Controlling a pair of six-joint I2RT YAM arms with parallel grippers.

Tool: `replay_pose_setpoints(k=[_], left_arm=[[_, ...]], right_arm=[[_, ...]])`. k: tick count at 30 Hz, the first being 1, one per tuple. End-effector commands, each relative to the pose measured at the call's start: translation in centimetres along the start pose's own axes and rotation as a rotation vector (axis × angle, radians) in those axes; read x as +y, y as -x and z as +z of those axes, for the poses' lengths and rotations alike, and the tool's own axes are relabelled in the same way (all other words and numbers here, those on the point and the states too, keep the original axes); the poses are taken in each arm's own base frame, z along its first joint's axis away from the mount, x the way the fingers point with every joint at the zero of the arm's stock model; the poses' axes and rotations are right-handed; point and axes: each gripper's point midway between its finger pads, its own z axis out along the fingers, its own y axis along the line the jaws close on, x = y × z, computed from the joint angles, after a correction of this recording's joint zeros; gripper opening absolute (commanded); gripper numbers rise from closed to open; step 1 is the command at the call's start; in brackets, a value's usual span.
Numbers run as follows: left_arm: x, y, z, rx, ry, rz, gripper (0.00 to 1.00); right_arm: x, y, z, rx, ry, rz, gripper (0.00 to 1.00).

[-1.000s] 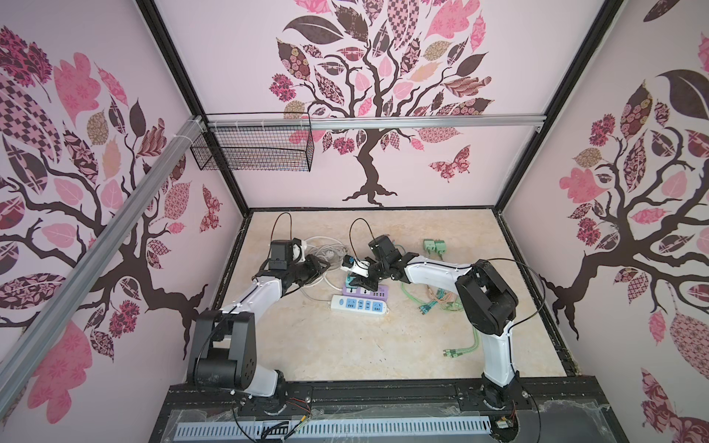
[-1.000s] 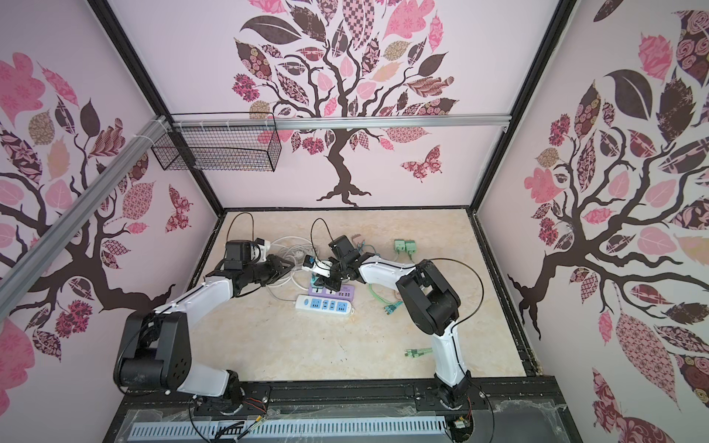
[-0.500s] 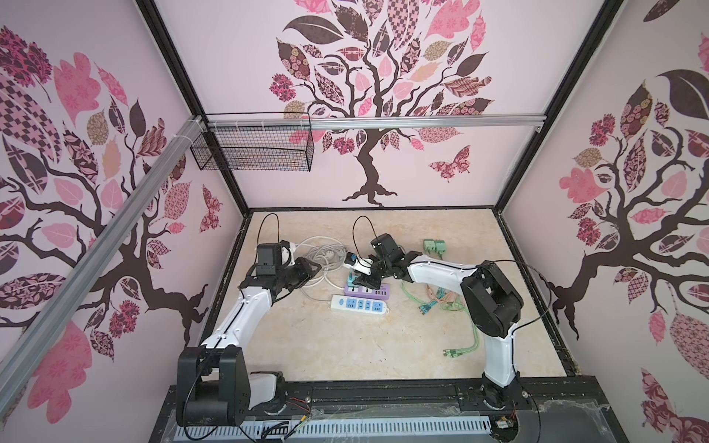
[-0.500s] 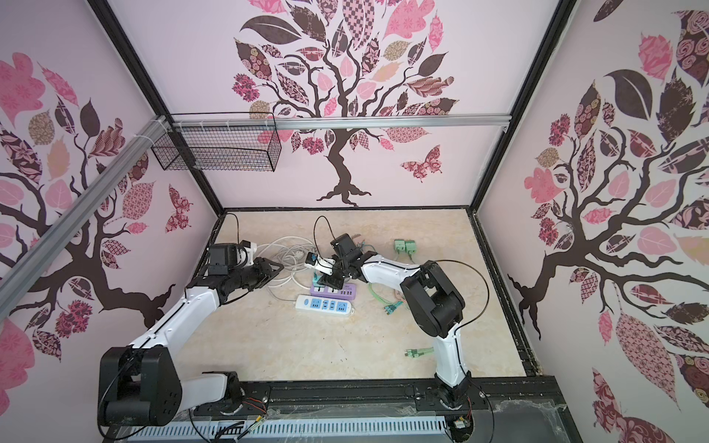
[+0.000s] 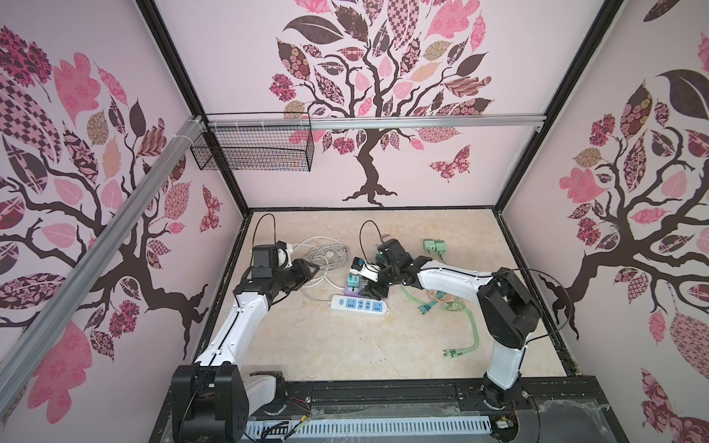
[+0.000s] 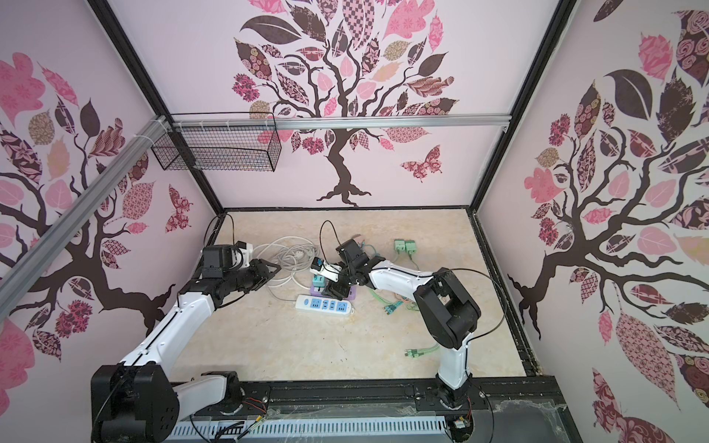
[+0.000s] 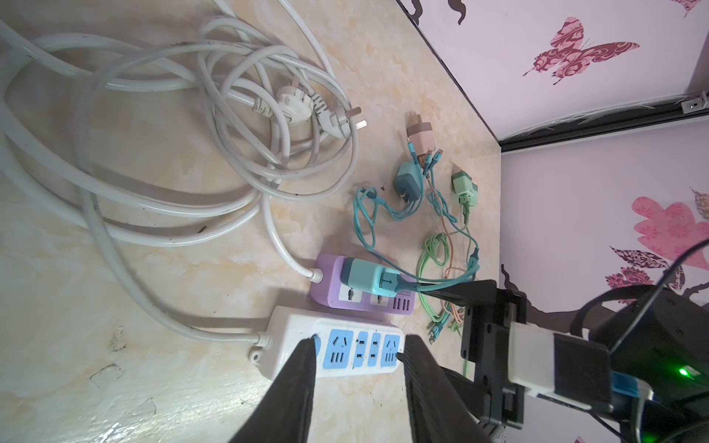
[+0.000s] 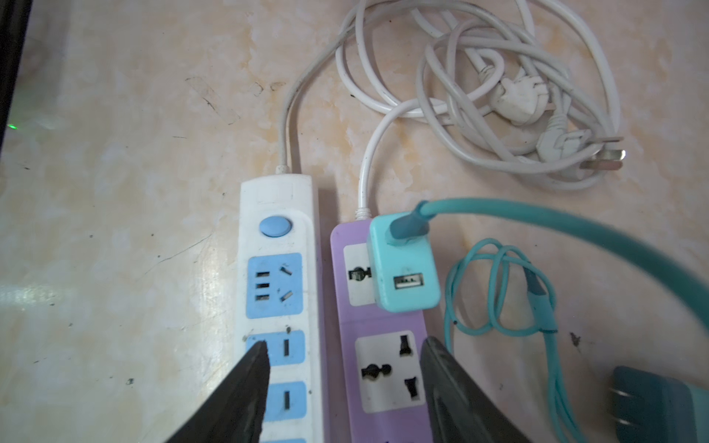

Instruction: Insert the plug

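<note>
Standing spread and empty, both arms' jaws are best kept clear of the boxy teal plastic charger plug (image 8: pixel 404 276), apparently seated in the lilac plastic power strip (image 8: pixel 360 318).

Left fingers (image 7: pixel 295 391) apart, right fingers (image 8: pixel 234 399) apart

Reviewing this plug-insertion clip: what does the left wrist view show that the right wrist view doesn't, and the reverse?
Only the left wrist view shows the beige wall charger, the green wall charger, the loose green and orange cables and the butterfly wall decal.

Only the right wrist view shows the empty USB port on the plugged-in charger's face.

Both show the white power strip with blue sockets, the purple power strip, the light teal charger plugged into it, and the tangled white cords with plugs.
</note>
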Motion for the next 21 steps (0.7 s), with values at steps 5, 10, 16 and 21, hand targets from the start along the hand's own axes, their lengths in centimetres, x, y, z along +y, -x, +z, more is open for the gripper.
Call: replay_pose_setpoints(k=[5, 10, 16, 21], left_arm=[[-0.3, 0.2, -0.7, -0.013, -0.003, 0.025, 0.42], [-0.2, -0.1, -0.8, -0.006, -0.004, 0.027, 0.44], [-0.5, -0.4, -1.3, 0.001, -0.002, 0.053, 0.48], [-1.0, -0.5, -2.3, -0.020, -0.005, 0.088, 0.60]], right_arm=[[3.9, 1.3, -4.2, -0.056, 0.081, 0.031, 0.64], [7.0, 1.1, -6.9, -0.098, 0.168, 0.053, 0.62], [5.3, 3.2, -12.9, -0.330, 0.127, 0.224, 0.59], [-1.3, 3.0, -16.9, -0.453, -0.190, 0.412, 0.60]])
